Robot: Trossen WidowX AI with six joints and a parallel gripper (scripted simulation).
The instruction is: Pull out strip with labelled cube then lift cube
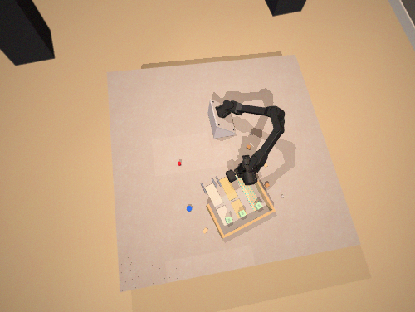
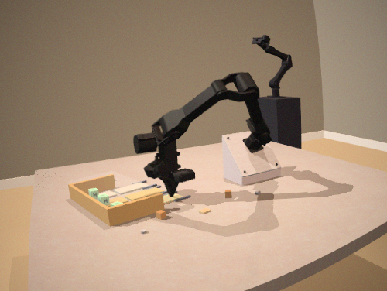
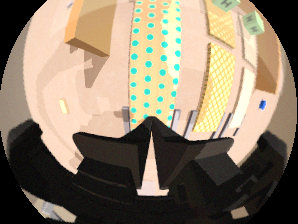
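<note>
The gripper (image 2: 170, 192), fingers together on nothing, points down at the near end of the dotted strip (image 3: 154, 56) on the tabletop (image 2: 271, 232).

Top view: high overhead, far out, slightly tilted, end effector (image 1: 231, 174) small near centre. Exterior view: low side-on across the worktop (image 2: 240, 248), mid-range. Wrist view: fisheye, close behind the end effector, looking down along it, probably steeply. All share the tray (image 3: 87, 26) just ahead.

Arm bent forward and down; tool (image 2: 170, 192) vertical, fingers fully closed, empty
</note>
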